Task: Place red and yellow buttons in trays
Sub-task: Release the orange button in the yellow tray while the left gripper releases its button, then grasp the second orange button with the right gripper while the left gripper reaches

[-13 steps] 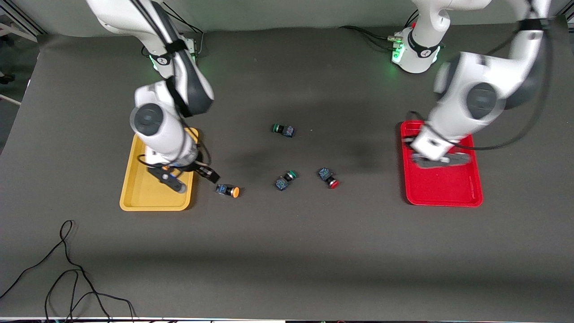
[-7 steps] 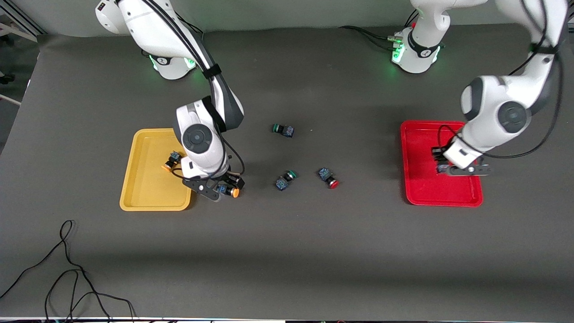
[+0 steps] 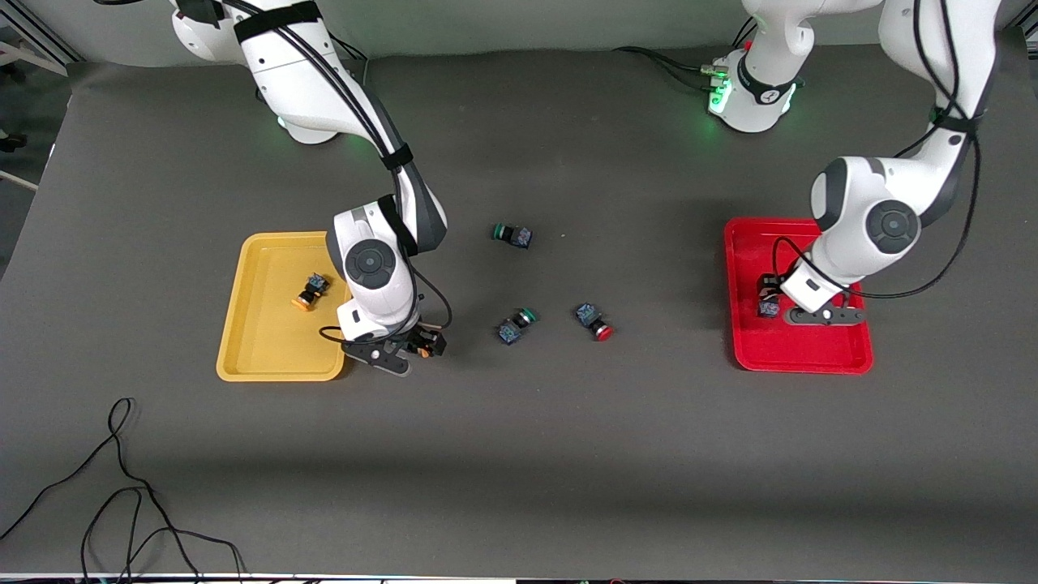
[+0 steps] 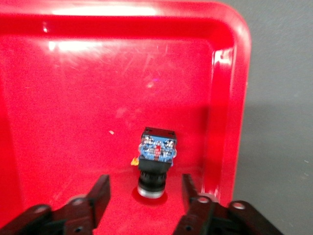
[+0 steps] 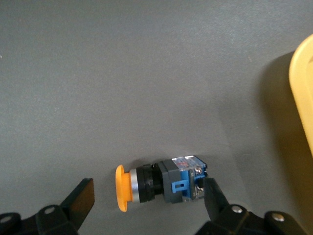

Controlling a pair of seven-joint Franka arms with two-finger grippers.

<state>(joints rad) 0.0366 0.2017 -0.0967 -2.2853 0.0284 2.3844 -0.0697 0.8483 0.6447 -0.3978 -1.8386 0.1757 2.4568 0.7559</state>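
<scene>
The right gripper (image 3: 405, 347) sits low over the table just beside the yellow tray (image 3: 259, 357), its fingers (image 5: 80, 196) spread wide either side of a yellow-capped button (image 5: 161, 185) lying on its side, seemingly not yet touching it. Toward the table's middle lie a green-capped button (image 3: 516, 324) and a red-capped button (image 3: 594, 321), with another yellow-capped one (image 3: 309, 291) in the yellow tray. The left gripper (image 4: 144, 196) is down in the red tray (image 3: 803, 357), fingers apart around a button (image 4: 155, 161) on the tray floor, and a second green-capped button (image 3: 512, 235) lies farthest back.
</scene>
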